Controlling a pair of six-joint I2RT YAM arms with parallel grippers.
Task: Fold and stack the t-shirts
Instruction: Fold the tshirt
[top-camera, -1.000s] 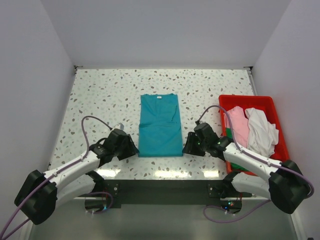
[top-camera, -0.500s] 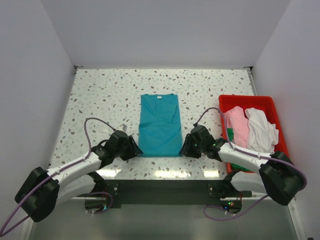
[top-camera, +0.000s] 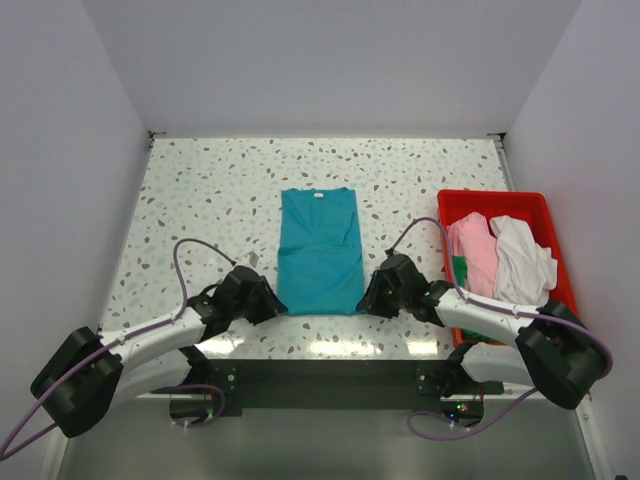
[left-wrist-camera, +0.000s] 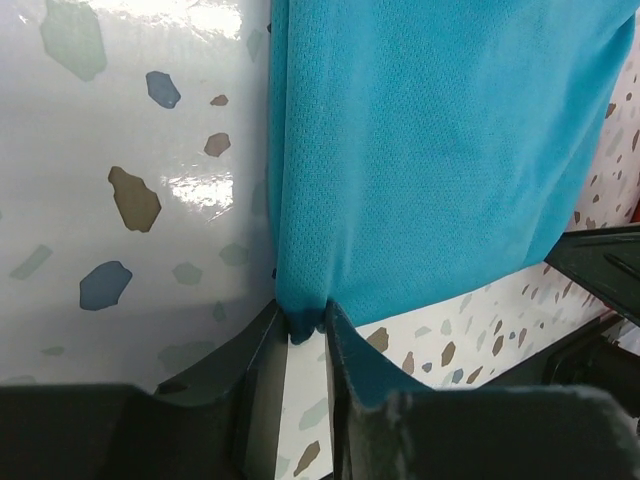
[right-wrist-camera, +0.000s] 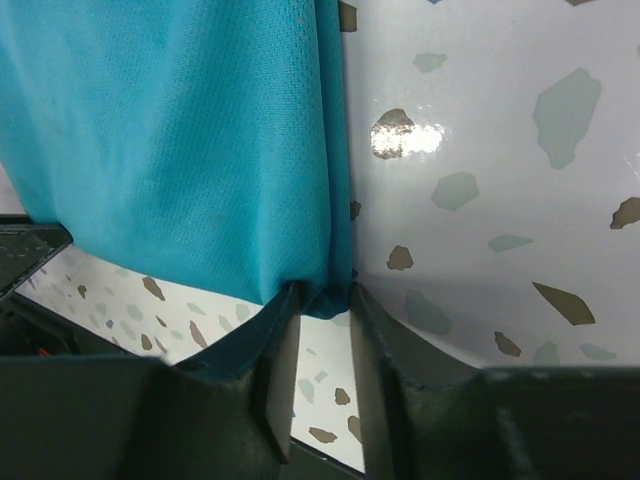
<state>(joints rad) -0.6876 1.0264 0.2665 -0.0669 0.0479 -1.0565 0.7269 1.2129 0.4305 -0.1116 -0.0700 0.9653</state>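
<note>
teal t-shirt (top-camera: 320, 250) near corners, apparently pinched in left gripper (left-wrist-camera: 302, 320), right gripper (right-wrist-camera: 324, 297)

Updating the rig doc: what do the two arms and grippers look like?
Left arm and right arm: white links, bulky black joint housings, a purple cable looping along each. Left gripper and right gripper: black, two flat dark fingers.

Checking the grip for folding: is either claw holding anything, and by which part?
Both hold the teal t-shirt: the left claw pinches its near left hem corner, the right claw its near right hem corner.
</note>
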